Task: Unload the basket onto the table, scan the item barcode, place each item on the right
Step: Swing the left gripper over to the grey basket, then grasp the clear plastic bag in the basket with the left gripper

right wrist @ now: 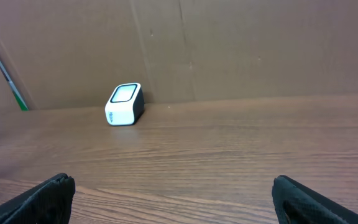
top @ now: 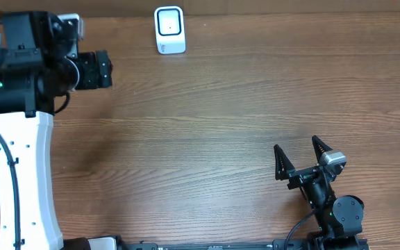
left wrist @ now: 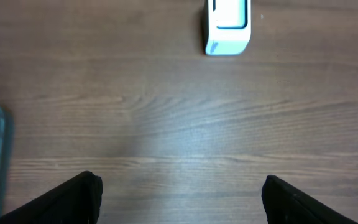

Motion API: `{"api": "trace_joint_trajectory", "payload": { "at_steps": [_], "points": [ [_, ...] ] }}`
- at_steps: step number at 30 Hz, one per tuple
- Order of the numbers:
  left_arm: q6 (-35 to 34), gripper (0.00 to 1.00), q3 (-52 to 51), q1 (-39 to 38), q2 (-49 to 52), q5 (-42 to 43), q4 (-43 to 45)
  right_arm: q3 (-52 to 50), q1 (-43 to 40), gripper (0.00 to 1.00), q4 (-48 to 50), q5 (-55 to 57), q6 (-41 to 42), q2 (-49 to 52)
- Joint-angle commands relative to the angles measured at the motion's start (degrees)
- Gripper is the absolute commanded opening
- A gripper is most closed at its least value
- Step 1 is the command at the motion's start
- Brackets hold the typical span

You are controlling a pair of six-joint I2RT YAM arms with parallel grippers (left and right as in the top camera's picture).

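Progress nil: left claw (left wrist: 180,186) spread wide and empty over table (left wrist: 166,124); right claw (top: 296,144) fully open, empty, near front edge; scanner (top: 169,29) stands at far edge; item not visible in any view; pick-up and scan both remain

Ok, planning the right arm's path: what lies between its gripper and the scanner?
Only bare table from right gripper to scanner; the overhead view shows it.

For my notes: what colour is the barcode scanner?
The scanner is white with dark trim around its top face; the right wrist view shows it best.
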Motion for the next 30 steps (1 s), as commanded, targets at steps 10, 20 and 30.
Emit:
{"api": "trace_joint_trajectory", "payload": {
  "at_steps": [10,20,30],
  "points": [
    [-0.8,0.82,15.2,14.7,-0.3,-4.8,-8.5,-0.6,-0.2,1.00,0.3,-0.1,-0.1,-0.2],
    [-8.5,0.86,12.6,41.5,1.2,-2.7,-6.3,-0.6,-0.2,1.00,0.3,-0.1,-0.1,-0.2],
    [-10.7,0.98,12.0,45.3,17.8,-2.9,-1.8,-0.6,-0.2,1.00,0.3,-0.1,-0.1,-0.2]
  ]
}}
